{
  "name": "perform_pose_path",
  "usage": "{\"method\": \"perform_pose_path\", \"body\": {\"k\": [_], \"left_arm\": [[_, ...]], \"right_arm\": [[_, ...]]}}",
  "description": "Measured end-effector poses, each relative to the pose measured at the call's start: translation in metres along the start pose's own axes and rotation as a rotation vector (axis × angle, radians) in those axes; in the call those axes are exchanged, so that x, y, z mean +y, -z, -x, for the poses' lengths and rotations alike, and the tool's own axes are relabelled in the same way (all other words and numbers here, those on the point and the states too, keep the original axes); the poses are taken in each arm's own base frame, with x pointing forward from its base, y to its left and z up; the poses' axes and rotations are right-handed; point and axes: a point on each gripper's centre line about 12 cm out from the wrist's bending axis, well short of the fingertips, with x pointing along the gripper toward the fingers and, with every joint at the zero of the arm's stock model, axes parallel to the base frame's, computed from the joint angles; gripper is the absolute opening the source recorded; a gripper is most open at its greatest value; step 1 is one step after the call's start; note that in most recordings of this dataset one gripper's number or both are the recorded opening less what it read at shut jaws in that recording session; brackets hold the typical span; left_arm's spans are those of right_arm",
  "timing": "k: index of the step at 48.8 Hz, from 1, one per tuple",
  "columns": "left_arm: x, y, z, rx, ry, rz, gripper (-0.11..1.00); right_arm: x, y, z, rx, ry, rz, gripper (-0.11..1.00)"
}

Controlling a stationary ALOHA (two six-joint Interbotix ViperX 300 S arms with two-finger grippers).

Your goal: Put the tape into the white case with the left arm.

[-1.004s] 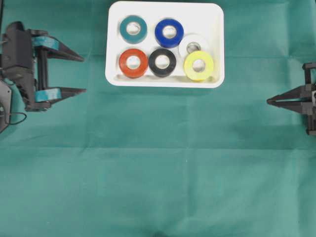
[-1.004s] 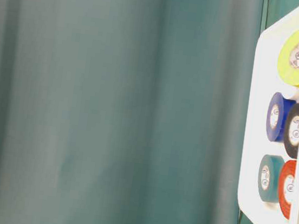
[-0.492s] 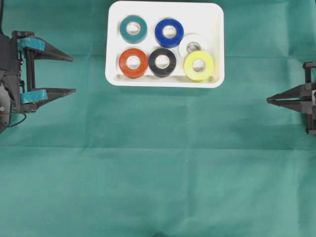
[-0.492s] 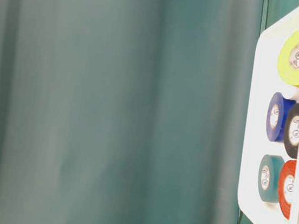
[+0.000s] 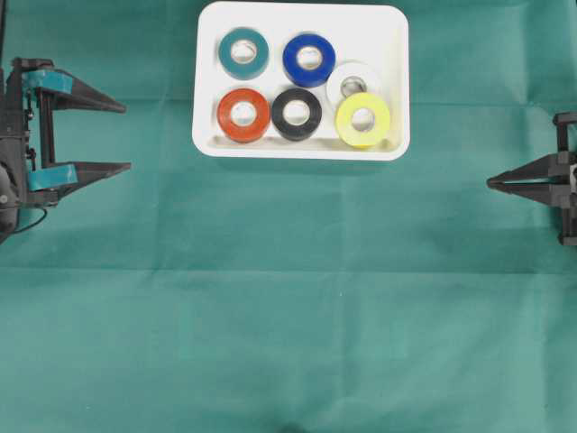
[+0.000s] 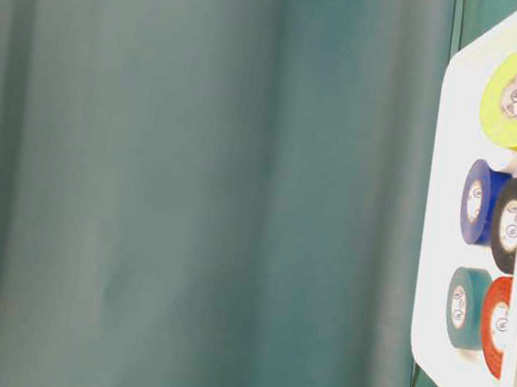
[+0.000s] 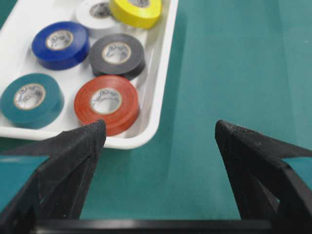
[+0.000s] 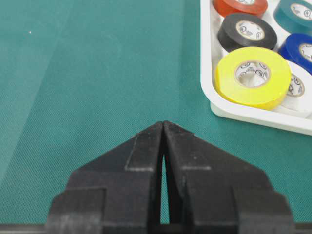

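Six tape rolls lie flat inside the white case: teal, blue, red, black, and a yellow roll leaning on a white roll. None shows on the green counter, so the task looks finished. The left tool stands left of the case, well apart, fingers spread wide and empty, pointing toward it. The right tool, pressed together, sits well to the case's right. The red roll lies nearest the left tool.
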Motion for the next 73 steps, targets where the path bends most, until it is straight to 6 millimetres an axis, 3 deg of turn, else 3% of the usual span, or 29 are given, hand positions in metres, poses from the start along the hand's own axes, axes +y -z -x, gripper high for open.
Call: {"method": "perform_pose_path", "body": {"k": [22,42,52,73], "left_arm": [[-0.009,0.005,0.020,-0.053,0.043,-0.013,0.98],[-0.009,0.027,0.043,-0.074,0.046,-0.015,0.98],[-0.010,0.039,0.047,-0.072,0.046,-0.010,0.95],[-0.014,0.042,0.047,-0.071,0.077,-0.017,0.94]], "right_arm": [[0.000,0.000,0.000,0.000,0.000,0.000,-0.09],[0.000,0.000,0.000,-0.002,0.000,0.000,-0.09],[0.000,0.000,0.000,-0.002,-0.001,0.000,-0.09],[0.000,0.000,0.000,-0.003,0.000,0.000,-0.09]]}}
